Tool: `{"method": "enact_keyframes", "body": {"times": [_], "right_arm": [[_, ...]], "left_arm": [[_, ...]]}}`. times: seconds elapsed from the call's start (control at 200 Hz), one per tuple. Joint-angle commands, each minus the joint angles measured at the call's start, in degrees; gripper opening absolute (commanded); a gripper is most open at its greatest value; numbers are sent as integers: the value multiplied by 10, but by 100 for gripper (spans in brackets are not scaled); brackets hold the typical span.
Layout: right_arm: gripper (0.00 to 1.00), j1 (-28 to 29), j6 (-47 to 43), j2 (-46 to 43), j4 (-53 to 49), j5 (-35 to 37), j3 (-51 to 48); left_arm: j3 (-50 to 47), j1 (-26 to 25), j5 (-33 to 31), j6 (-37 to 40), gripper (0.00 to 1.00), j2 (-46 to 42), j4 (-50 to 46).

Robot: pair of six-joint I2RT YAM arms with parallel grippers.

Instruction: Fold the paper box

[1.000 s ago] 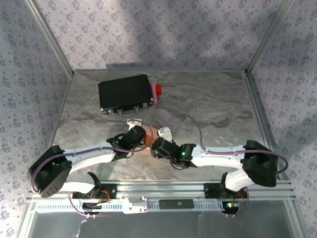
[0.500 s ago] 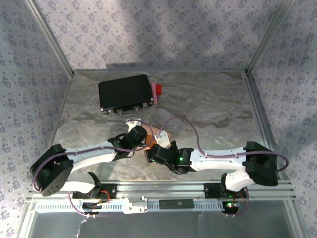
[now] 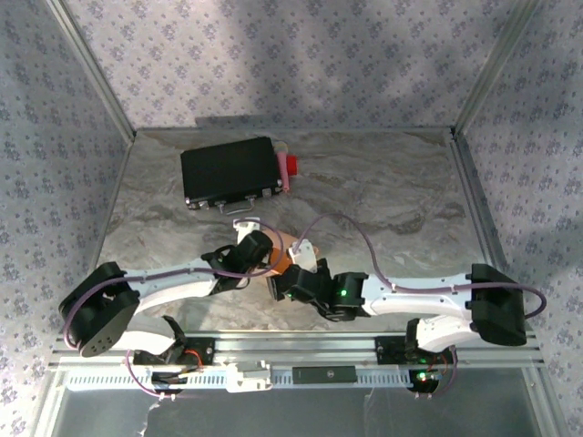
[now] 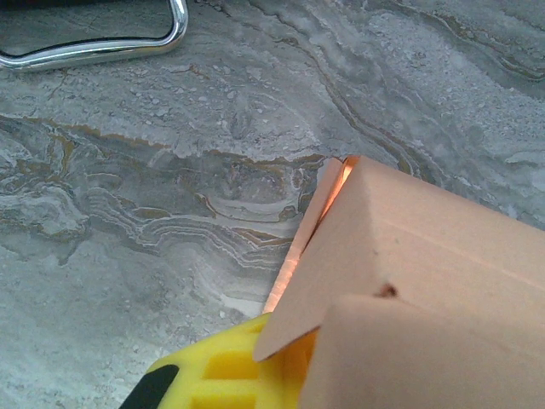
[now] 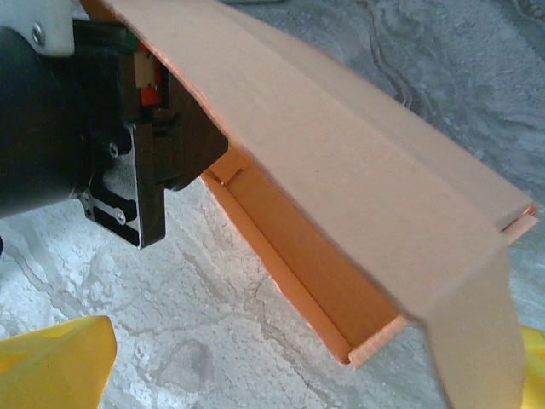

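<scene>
Gripping the paper box with one arm, other arm's jaws released

Obs. 1: the left gripper [image 3: 271,258] has its jaws clenched on a thin panel of the paper box [image 3: 285,260]. In the left wrist view the tan cardboard sits right at the jaws, and a loose flap laps over the yellow finger pad [image 4: 226,375]. One folded corner points away from the fingertips over the marble table [image 4: 128,213]. Beyond the jaws, well apart from the box, lies the chrome handle [image 4: 94,43] of the black case [image 3: 230,171].

Obs. 2: the right gripper [image 3: 281,280] has its jaws released and spread wide. In the right wrist view one yellow fingertip [image 5: 51,358] sits across a wide gap from the other, with the box between and ahead of them. Whether either finger touches the cardboard: cannot tell.

Obs. 3: the box is partly folded. It forms an open trough with a low orange side wall, and a broad panel is tilted over it like a raised lid. The far end of that panel meets the left gripper's black body, opposite the right jaws. In the top view the two grippers face each other with the box between them.
</scene>
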Motion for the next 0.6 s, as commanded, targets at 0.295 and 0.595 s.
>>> {"method": "enact_keyframes", "body": {"times": [0.295, 0.595], "right_arm": [[99, 29, -38, -37, 33, 59, -60], [91, -17, -64, -156, 37, -1, -93]], "left_arm": [[40, -6, -48, -33, 7, 16, -8], [55, -7, -91, -55, 7, 29, -17]]}}
